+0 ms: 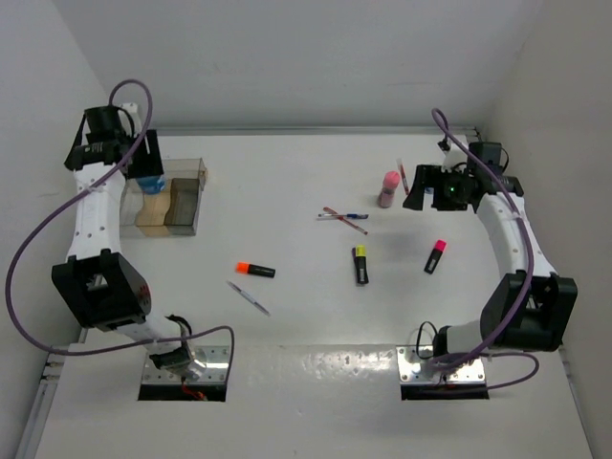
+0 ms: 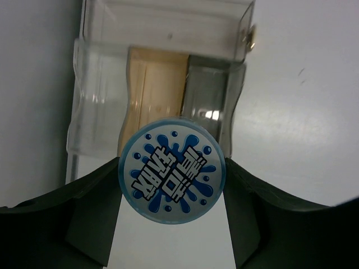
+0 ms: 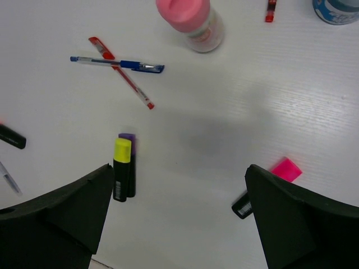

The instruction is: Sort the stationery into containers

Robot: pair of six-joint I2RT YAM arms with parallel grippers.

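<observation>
Blue-speckled jar [image 2: 171, 178] is clamped in the left hand [image 2: 171, 193], over the organiser box [image 2: 90, 117].

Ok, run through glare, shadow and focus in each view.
Top external: even light, sharp, a sheen on the table along its near edge. Left wrist: blue-speckled jar crisp, a glare spot on the organiser box behind it. Right wrist: soft grey shadow mid-table, pink bottle slightly soft.
</observation>
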